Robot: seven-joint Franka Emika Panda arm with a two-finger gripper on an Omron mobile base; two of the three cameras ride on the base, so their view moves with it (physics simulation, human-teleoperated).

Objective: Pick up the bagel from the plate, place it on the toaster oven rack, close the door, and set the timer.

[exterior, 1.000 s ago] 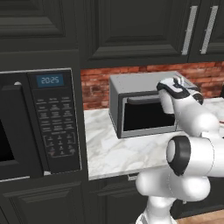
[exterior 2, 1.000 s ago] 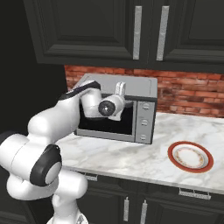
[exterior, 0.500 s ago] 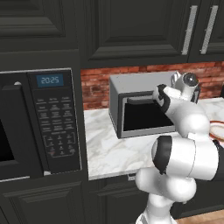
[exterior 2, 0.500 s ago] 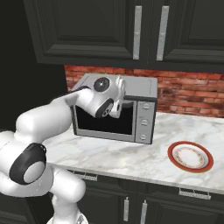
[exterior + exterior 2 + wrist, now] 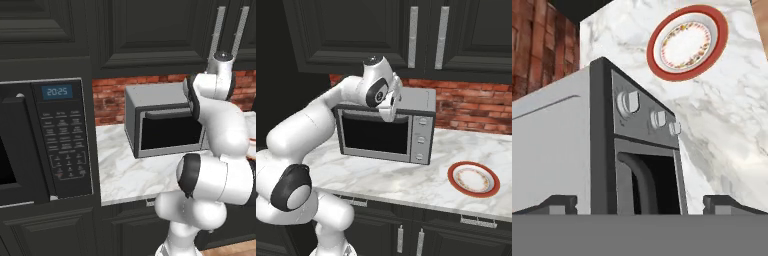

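The grey toaster oven (image 5: 387,131) stands on the counter with its dark glass door (image 5: 375,135) shut, so the rack is hidden. My gripper (image 5: 389,107) hangs at the oven's top front edge, just above the door's bar handle (image 5: 641,172). It is open, with its fingertips (image 5: 560,204) set wide apart and nothing between them. From the hand, I see the three knobs (image 5: 628,101) on the right panel. The white plate with the red-orange rim (image 5: 474,178) (image 5: 688,42) lies to the right of the oven with nothing on it. The bagel is out of view.
A large black built-in microwave with a keypad (image 5: 64,142) fills the wall to the left. Dark upper cabinets (image 5: 426,35) hang over the oven, with a brick backsplash (image 5: 471,105) behind. Marble counter (image 5: 406,177) lies bare in front of the oven.
My hand has risen from in front of the oven's door to its top front edge and turned to point down. The arm's upper links have swung upward.
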